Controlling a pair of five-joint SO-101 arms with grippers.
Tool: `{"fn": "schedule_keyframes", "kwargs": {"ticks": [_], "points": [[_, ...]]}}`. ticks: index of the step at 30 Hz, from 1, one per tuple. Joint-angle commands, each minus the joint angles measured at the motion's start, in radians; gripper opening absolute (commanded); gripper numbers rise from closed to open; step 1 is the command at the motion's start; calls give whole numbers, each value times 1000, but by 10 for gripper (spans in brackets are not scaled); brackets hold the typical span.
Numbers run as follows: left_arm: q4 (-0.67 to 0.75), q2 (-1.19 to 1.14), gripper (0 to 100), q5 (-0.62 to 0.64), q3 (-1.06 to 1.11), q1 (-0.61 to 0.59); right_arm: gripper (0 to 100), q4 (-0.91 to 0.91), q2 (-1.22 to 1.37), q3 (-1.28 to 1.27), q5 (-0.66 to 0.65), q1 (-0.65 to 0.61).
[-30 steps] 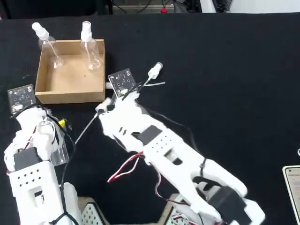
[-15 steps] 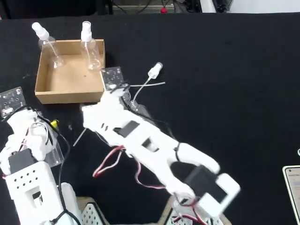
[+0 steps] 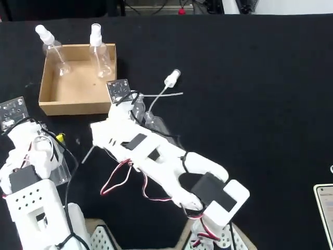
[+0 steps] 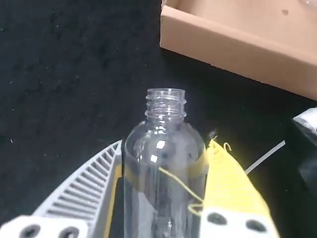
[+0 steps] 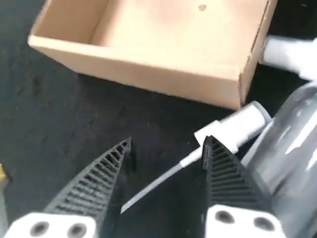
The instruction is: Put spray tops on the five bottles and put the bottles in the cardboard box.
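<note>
While left end effector (image 4: 166, 145) clamps uncapped bottle (image 4: 166, 163), right end effector (image 5: 167, 141) gapes over spray top (image 5: 237, 124) beside cardboard box (image 5: 148, 62).

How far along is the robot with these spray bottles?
Two capped bottles stand in the cardboard box. The left gripper holds an uncapped bottle; the right gripper hangs open over a loose spray top. Capping and boxing the rest remains.
</note>
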State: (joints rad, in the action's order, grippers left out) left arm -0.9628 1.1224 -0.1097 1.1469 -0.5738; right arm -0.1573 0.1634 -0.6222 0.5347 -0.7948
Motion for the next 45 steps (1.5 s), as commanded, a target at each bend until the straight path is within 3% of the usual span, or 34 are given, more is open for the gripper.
{"fn": "schedule_keyframes", "kwargs": {"ticks": [1,6,16,28,45], "points": [[23,17,180,5,-70,-12,222,-114,-12,44,11,68],[23,17,180,5,-70,-12,223,-215,-13,44,6,87],[23,17,180,5,-70,-12,226,-221,-5,151,15,86],[23,17,180,5,-70,-13,226,-227,-2,177,244,115],[23,17,180,5,-68,-13,223,-229,163,266,245,124]]}}
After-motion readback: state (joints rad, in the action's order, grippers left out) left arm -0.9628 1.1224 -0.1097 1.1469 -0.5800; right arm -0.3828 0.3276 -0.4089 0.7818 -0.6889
